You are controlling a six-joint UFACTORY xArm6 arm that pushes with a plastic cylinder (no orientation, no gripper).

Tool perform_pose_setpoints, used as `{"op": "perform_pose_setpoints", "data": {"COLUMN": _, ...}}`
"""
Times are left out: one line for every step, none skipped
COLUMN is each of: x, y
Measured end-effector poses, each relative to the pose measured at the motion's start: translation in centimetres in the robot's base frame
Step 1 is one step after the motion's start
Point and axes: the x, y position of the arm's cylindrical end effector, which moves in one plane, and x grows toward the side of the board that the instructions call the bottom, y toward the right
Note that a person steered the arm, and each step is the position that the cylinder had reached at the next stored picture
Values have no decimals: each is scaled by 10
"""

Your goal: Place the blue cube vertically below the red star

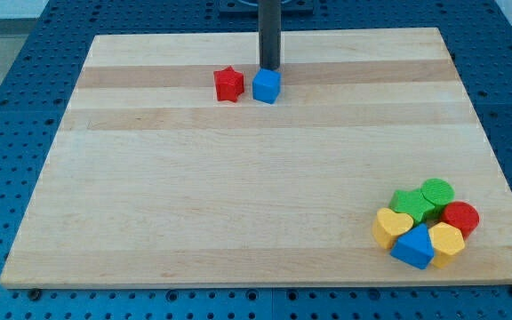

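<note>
Camera view: my tip [269,68] serves as end effector, plain rod with nothing to open or close, gripping nothing, sits just above blue cube [266,86] toward view's top. Blue cube just right of red star [228,84], near bench [238,196] top edge. Well apart at bottom right: clustered green, yellow, red, blue blocks [425,224]

pale wooden board [238,204], blue perforated table [25,71]

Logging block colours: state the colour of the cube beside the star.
Blue cube, right of the red star; camera view.
</note>
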Motion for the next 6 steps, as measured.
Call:
{"op": "perform_pose_setpoints", "data": {"x": 22, "y": 4}}
{"op": "perform_pose_setpoints", "data": {"x": 43, "y": 15}}
{"op": "perform_pose_setpoints", "data": {"x": 62, "y": 13}}
{"op": "perform_pose_setpoints", "data": {"x": 73, "y": -6}}
{"op": "perform_pose_setpoints", "data": {"x": 86, "y": -27}}
{"op": "perform_pose_setpoints", "data": {"x": 100, "y": -45}}
